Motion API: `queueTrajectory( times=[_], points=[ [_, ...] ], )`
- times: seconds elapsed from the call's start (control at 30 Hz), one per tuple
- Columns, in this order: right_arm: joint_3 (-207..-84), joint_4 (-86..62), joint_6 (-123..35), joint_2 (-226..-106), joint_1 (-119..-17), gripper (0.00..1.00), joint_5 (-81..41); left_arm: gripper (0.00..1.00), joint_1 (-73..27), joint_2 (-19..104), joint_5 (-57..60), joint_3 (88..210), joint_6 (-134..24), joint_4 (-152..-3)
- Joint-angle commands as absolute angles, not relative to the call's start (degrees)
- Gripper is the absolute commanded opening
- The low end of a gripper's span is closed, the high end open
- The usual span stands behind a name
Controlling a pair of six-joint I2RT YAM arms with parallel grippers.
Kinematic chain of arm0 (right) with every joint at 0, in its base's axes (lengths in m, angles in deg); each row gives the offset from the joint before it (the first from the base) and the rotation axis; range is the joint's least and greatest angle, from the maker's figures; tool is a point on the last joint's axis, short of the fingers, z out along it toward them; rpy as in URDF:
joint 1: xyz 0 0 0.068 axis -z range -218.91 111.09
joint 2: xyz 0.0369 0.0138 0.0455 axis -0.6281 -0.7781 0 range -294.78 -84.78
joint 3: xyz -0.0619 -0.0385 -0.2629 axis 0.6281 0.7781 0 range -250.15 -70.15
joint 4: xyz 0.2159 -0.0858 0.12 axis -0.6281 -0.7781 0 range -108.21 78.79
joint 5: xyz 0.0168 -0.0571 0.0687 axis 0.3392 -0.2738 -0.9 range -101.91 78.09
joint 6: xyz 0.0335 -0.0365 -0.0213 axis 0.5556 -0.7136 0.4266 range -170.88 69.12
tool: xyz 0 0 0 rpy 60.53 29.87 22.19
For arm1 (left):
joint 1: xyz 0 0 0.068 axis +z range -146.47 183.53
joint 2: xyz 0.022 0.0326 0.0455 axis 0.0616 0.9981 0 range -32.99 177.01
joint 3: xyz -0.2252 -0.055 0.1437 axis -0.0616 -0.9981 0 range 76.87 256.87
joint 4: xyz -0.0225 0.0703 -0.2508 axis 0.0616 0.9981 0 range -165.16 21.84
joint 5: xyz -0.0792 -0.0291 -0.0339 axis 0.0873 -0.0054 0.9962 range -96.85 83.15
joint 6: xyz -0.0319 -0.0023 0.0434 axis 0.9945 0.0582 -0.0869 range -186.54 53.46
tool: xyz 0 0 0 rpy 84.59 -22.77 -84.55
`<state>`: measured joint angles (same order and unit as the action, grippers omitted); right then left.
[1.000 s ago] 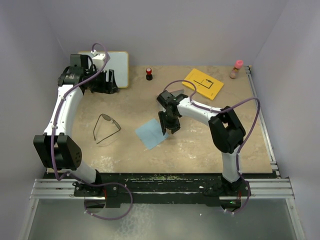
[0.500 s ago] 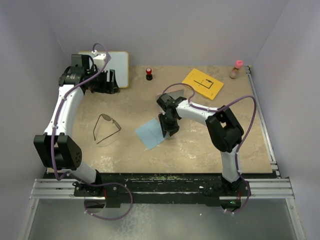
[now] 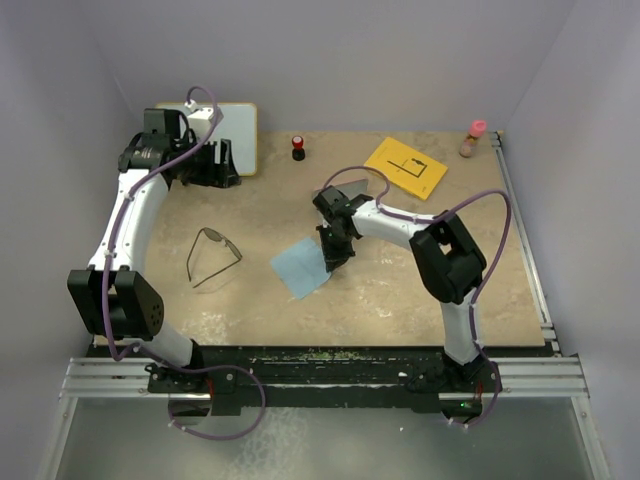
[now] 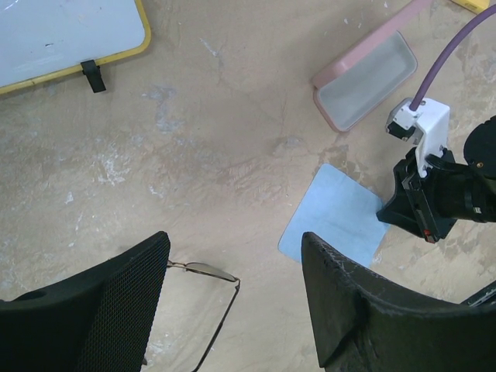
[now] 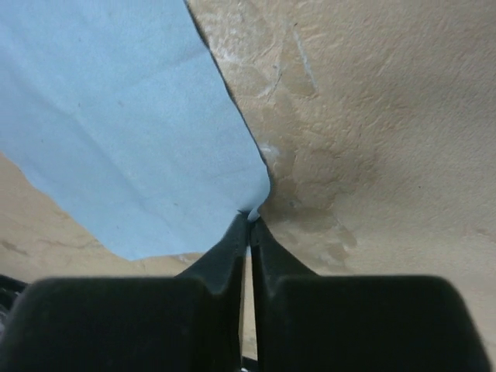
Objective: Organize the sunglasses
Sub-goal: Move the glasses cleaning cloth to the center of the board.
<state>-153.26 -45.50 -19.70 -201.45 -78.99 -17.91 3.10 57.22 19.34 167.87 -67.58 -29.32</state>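
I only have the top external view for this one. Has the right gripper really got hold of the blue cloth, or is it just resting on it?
Observer: The right wrist view shows the right gripper shut on a corner of the blue cloth.
Operator: Is there a case anywhere?
Observer: The left wrist view shows a pink case lying open on the table beyond the cloth.
Operator: And the left gripper?
Observer: The left gripper is open and empty, and the sunglasses lie untouched below it.
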Motion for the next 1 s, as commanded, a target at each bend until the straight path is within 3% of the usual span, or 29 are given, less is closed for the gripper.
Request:
queueTrajectory(
  times=[0.0, 0.5, 0.57, 0.7, 0.77, 0.97],
  points=[
    [-150.34, -43.74, -18.74, -203.47, -79.11, 0.0, -17.27, 0.72, 2.66, 56.9, 20.25, 167.82, -67.0, -31.66],
    [-139.42, -45.97, -5.27, -192.28, -83.62, 0.0, -17.88, 0.72, -1.46, 57.87, 20.34, 167.7, -66.01, -31.74],
    [-139.84, -47.19, -3.56, -192.01, -85.56, 0.08, -17.73, 0.72, -2.33, 57.99, 20.29, 167.96, -66.07, -31.7],
    [-141.82, -52.14, -1.07, -192.19, -89.43, 0.39, -15.83, 0.72, -3.51, 58.05, 19.65, 168.27, -66.5, -31.33],
    [-142.45, -55.23, -0.31, -191.36, -89.86, 0.49, -14.46, 0.72, -3.96, 57.87, 19.16, 168.11, -66.82, -31.14],
    [-140.37, -55.19, 4.19, -181.26, -88.89, 0.53, -10.95, 0.72, -4.77, 57.24, 16.85, 165.86, -68.59, -31.87]
  ],
)
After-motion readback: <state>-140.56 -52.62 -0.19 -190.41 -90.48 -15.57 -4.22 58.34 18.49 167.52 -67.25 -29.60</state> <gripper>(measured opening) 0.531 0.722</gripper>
